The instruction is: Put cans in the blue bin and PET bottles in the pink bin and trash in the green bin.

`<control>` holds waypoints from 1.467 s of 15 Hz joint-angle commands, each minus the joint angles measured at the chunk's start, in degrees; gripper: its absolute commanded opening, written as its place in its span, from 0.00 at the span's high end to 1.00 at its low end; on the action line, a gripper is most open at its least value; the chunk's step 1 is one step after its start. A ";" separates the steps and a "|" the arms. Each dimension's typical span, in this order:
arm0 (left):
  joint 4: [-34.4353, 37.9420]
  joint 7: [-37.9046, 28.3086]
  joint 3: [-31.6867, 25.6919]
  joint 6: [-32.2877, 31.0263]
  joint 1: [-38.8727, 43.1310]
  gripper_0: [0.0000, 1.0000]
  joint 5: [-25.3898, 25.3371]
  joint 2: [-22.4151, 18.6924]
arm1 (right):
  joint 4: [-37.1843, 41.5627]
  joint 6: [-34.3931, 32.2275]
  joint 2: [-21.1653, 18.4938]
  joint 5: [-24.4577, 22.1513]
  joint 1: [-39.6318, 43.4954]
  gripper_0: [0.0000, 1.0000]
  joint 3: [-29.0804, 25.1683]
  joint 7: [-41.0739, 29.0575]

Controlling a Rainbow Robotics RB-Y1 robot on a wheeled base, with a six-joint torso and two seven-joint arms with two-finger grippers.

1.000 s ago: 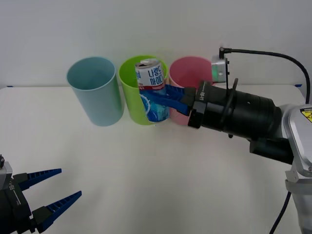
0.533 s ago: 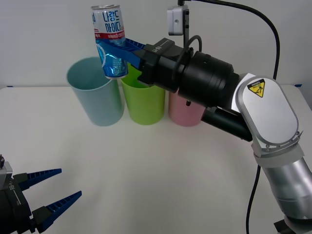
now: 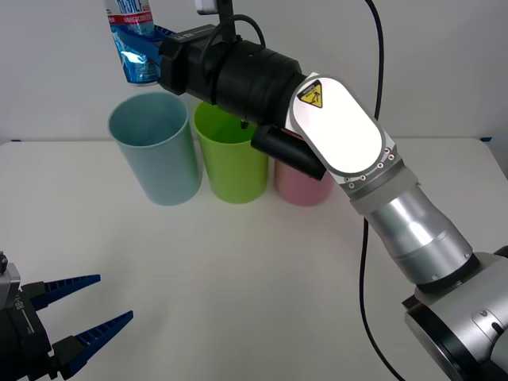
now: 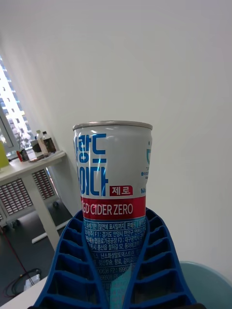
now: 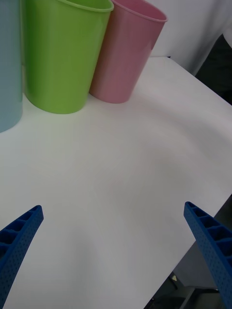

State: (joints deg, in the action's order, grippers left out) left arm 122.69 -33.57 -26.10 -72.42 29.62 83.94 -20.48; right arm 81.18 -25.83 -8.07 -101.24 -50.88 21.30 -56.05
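Observation:
My right gripper (image 3: 141, 49) is shut on the blue can (image 3: 132, 40), holding it upright high above the blue bin (image 3: 153, 148). The right wrist view shows the can (image 4: 113, 193) clamped between the blue fingers (image 4: 65, 263), with the blue bin's rim (image 4: 205, 275) below. The green bin (image 3: 232, 152) stands in the middle of the row and the pink bin (image 3: 302, 184) to its right, partly behind my right arm. My left gripper (image 3: 83, 317) rests open at the table's near left corner. Its wrist view takes in the green bin (image 5: 60, 53) and pink bin (image 5: 128, 53).
The three bins stand in a row at the back of the white table (image 3: 238, 278). My right arm (image 3: 341, 151) stretches across above the green and pink bins. In front of the bins there is open table surface.
My right gripper lifted the can from in front of the green bin, carrying it up and left to a spot above the blue bin. The left arm has stayed still.

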 commanded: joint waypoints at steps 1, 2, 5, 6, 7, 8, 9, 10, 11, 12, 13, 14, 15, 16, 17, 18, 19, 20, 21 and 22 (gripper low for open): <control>0.00 0.00 0.00 0.00 0.00 0.00 0.00 0.00 | -8.15 0.87 2.89 -4.41 -4.85 1.00 -0.03 -0.02; 0.00 0.00 0.00 0.00 0.00 0.00 0.00 0.00 | -11.31 1.05 4.03 -6.17 -6.60 1.00 0.06 -0.02; 0.00 0.00 0.00 0.00 0.00 0.00 0.00 0.00 | -19.75 2.98 7.02 -11.26 -10.91 1.00 0.15 0.15; 0.00 0.00 0.00 0.00 0.00 0.00 0.00 0.00 | -22.30 3.51 7.72 -12.58 -12.14 1.00 0.15 -0.02; 0.00 0.00 0.00 0.00 0.00 0.00 0.00 0.00 | -24.58 4.04 8.16 -12.93 -13.11 1.00 0.41 0.15; 0.00 0.00 0.00 0.00 0.00 0.00 0.00 0.00 | -26.16 5.09 8.16 -13.37 -13.99 1.00 1.64 -0.02; 0.00 0.00 0.00 0.00 0.00 0.00 0.00 0.00 | -27.22 5.53 8.25 -13.37 -14.34 1.00 2.35 -0.02; 0.00 0.00 0.00 0.00 0.00 0.00 0.00 0.00 | -28.19 5.71 8.25 -13.64 -14.60 1.00 2.70 0.15; 0.00 0.00 0.00 0.00 0.00 0.00 0.00 0.00 | -28.71 5.71 8.16 -14.08 -14.51 1.00 3.14 0.24; 0.00 0.00 0.00 0.00 0.00 0.00 0.00 0.00 | -29.15 5.97 8.25 -14.43 -14.60 1.00 3.23 0.42; 0.00 0.00 0.00 0.00 0.00 0.00 0.00 0.00 | -29.59 6.23 8.16 -14.69 -14.60 1.00 3.49 0.50; 0.00 0.00 0.00 0.00 0.00 0.00 0.00 0.00 | -30.12 6.58 8.25 -15.13 -14.60 1.00 3.66 0.50; 0.00 0.00 0.00 0.00 0.00 0.00 0.00 0.00 | -30.91 7.20 8.34 -15.40 -14.60 1.00 3.84 0.50; 0.00 0.00 0.00 0.00 0.00 0.00 0.00 0.00 | -31.44 7.38 8.25 -15.57 -14.60 1.00 4.28 0.50; 0.00 0.00 0.00 0.00 0.00 0.00 0.00 0.00 | -31.79 7.38 8.25 -15.57 -14.51 1.00 4.63 0.42; 0.00 0.00 0.00 0.00 0.00 0.00 0.00 0.00 | -32.23 7.38 8.34 -15.66 -14.60 1.00 4.90 0.24; 0.00 0.00 0.00 0.00 0.00 0.00 0.00 0.00 | -32.58 7.38 8.34 -15.66 -14.60 1.00 4.98 0.15; 0.00 0.00 0.00 0.00 0.00 0.00 0.00 0.00 | -32.58 7.46 8.34 -15.66 -14.51 1.00 5.25 0.06; 0.00 0.00 0.00 0.00 0.00 0.00 0.00 0.00 | -32.93 7.38 8.34 -15.57 -14.60 1.00 5.51 -0.02; 0.00 0.00 0.00 0.00 0.00 0.00 0.00 0.00 | -33.02 7.38 8.42 -15.66 -14.51 1.00 5.60 -0.11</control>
State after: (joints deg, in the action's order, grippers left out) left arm 122.69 -33.57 -26.10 -72.42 29.62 83.94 -20.48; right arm 48.25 -18.41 0.29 -116.87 -65.45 26.80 -56.08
